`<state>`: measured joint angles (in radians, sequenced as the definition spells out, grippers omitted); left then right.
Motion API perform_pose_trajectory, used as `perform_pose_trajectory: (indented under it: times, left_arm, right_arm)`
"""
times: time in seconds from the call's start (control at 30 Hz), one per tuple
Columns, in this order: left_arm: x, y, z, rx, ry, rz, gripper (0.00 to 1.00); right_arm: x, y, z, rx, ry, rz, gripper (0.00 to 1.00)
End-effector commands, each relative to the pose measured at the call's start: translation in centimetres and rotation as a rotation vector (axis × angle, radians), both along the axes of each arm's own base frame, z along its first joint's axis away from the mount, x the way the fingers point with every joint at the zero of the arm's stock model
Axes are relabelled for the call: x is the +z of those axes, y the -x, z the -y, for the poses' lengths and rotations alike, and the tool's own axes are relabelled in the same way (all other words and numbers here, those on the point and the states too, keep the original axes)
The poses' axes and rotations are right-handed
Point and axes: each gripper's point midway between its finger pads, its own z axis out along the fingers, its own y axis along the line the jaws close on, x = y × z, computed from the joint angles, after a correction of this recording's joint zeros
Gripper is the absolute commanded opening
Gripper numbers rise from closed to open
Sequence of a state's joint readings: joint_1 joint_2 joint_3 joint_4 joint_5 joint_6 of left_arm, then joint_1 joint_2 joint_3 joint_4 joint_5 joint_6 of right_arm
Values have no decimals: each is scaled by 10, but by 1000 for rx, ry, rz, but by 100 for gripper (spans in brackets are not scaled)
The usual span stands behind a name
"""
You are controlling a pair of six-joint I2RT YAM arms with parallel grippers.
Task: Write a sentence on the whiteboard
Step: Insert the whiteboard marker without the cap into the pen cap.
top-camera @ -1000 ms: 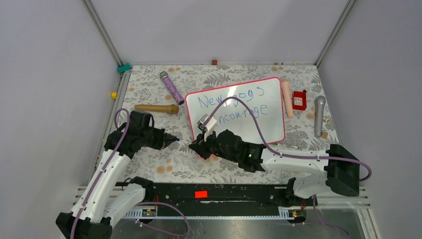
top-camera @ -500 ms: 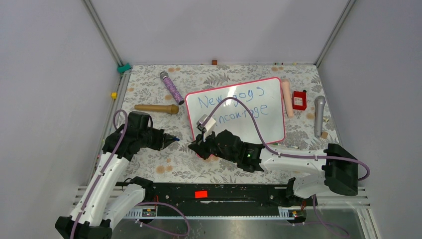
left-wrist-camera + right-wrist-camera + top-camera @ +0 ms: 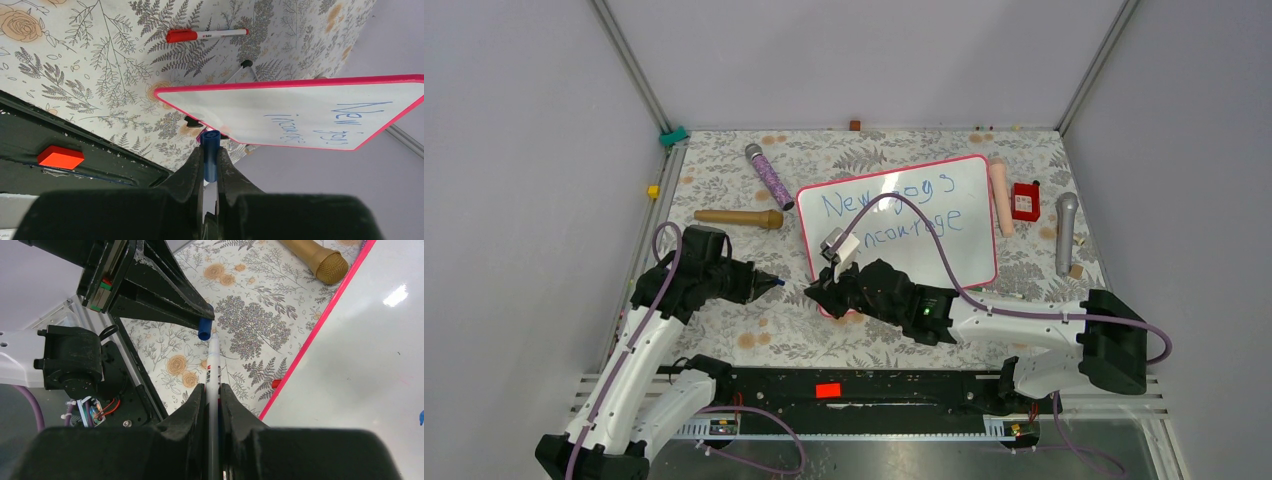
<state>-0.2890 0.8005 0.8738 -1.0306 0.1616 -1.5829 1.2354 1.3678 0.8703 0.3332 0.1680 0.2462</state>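
Two tools meet tip to tip just off the near-left corner of the whiteboard (image 3: 959, 262), and the way each one holds its part suggests a pen being closed. The left tool (image 3: 210, 151) is pressed together on a blue cap (image 3: 210, 162), held by its closed end so the open mouth points outward. The right tool (image 3: 212, 388) pinches a white marker (image 3: 214, 362) along its barrel, with the writing end thrust forward. In the right wrist view that end sits right at the cap's mouth, touching or very nearly so. I cannot tell whether it has entered.

The whiteboard lies flat on the floral desk (image 3: 724, 170), right of centre and turned a little askew. The sentence (image 3: 889, 212) runs across it in two blue lines in the far half, while the near half is bare. With the writing apparently done, I judge the step in hand to be recapping, not adding more words.

Holding the two parts off the board's edge, not over it, keeps the wet tip away from the writing. Seating the cap calls for a straight push along the barrel, and a small sideways miss would skid the tip past the cap. A red marker (image 3: 205, 35) and a gold microphone (image 3: 320, 257) lie apart on the desk.
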Motion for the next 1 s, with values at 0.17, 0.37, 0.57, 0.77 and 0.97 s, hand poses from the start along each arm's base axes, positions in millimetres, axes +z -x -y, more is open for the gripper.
perform_pose_trajectory:
  times: [0.17,0.37,0.57,0.77,0.97]
  left_arm:
    - [9,-3,4,-3,23,15,0]
    - [11,-3,4,-1,27,19,0]
    - [12,-3,5,-1,31,21,0]
    - [13,-4,5,-1,33,23,0]
    - [13,-4,5,0,35,24,0]
  right_arm:
    - [41,-1,-6,1,-83,50,0]
    - [37,2,-13,20,-88,31,0]
    - [32,2,-15,22,-81,22,0]
    - [28,2,-14,17,-77,18,0]
    - [24,2,-18,22,-75,9,0]
